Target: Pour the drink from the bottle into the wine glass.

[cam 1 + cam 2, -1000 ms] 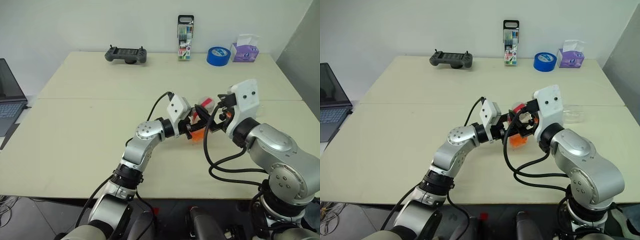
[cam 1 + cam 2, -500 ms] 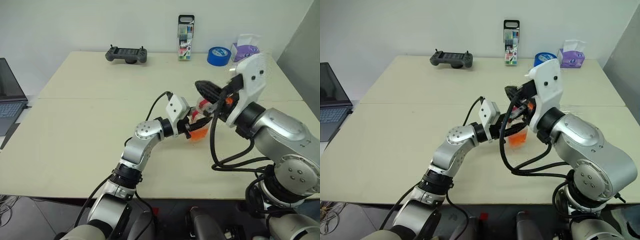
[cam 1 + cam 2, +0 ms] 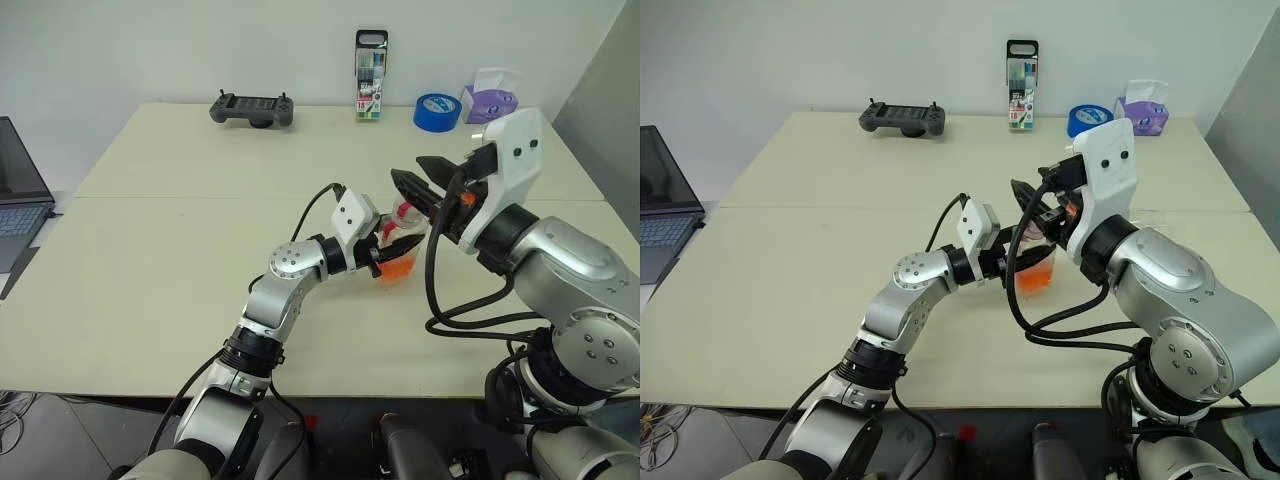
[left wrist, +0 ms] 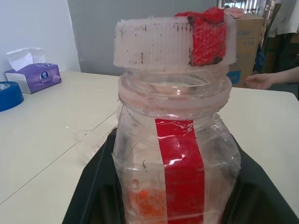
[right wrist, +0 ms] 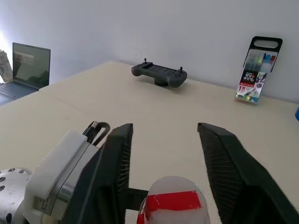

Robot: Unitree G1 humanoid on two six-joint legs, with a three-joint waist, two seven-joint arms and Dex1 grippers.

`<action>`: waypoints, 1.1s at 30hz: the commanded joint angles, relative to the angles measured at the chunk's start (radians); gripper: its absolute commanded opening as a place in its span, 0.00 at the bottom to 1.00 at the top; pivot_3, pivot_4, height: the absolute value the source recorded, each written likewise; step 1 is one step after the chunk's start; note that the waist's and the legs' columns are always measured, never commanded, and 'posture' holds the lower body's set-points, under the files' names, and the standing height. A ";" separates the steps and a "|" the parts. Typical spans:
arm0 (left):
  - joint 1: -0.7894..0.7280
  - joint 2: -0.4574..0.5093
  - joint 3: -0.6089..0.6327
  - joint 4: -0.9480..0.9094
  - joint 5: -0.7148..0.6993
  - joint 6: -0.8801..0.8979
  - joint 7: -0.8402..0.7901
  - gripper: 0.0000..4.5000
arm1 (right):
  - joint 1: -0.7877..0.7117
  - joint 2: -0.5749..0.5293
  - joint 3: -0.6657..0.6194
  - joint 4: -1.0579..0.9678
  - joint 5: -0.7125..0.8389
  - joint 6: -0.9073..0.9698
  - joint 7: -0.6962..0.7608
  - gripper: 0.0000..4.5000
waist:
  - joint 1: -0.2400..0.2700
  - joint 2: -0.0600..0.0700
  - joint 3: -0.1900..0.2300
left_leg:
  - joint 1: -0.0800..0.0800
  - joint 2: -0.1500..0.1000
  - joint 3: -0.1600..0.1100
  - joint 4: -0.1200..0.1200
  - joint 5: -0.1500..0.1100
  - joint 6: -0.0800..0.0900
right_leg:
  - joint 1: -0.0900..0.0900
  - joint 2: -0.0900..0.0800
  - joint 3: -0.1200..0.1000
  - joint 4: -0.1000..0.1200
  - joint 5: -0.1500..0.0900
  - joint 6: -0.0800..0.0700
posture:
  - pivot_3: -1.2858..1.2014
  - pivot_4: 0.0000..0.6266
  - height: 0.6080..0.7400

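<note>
My left gripper is shut on the bottle and holds it upright just above the middle of the table. Orange-red drink fills the bottle's lower part. The red-and-white cap sits slightly askew on the neck. My right gripper hovers open just above and behind the cap, with nothing between its fingers. In the left wrist view a small clear shape rests on the table beyond the bottle. It may be the wine glass, but I cannot make out a stem.
Along the table's far edge lie a game controller, a marker pack, a blue tape roll and a tissue box. A laptop sits off the left edge. A person's hand rests at the table's right side.
My right gripper rose from beside the cap to above it. Its fingers were together half a second ago and now stand apart. The bottle and left gripper stayed put.
</note>
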 commanded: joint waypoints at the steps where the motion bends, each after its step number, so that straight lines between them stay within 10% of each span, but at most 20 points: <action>1: -0.028 -0.005 0.014 -0.033 -0.003 -0.027 0.001 0.40 | 0.016 0.003 -0.004 -0.029 -0.001 0.033 -0.007 0.82 | 0.000 0.000 0.000 | 0.000 0.000 0.000 0.000 0.000 0.000 | 0.000 0.000 0.000 0.000 0.000 0.000 | 0.52 0.24 1.00; 19: -0.016 -0.007 0.012 -0.049 -0.002 -0.019 0.010 0.40 | 0.087 -0.008 0.023 0.031 -0.048 -0.008 -0.013 0.90 | 0.000 0.000 0.000 | 0.000 0.000 0.000 0.000 0.000 0.000 | 0.000 0.000 0.000 0.000 0.000 0.000 | 0.52 0.24 1.00; 27: -0.018 -0.005 0.015 -0.049 0.000 -0.018 0.016 0.40 | 0.096 -0.023 0.033 0.049 -0.056 -0.045 -0.018 0.41 | 0.000 0.000 0.000 | 0.000 0.000 0.000 0.000 0.000 0.000 | 0.000 0.000 0.000 0.000 0.000 0.000 | 0.52 0.24 1.00; 33: -0.018 -0.006 0.015 -0.048 0.000 -0.019 0.021 0.40 | 0.088 -0.054 0.034 0.050 -0.046 -0.055 -0.004 0.40 | 0.000 0.000 0.000 | 0.000 0.000 0.000 0.000 0.000 0.000 | 0.000 0.000 0.000 0.000 0.000 0.000 | 0.52 0.24 1.00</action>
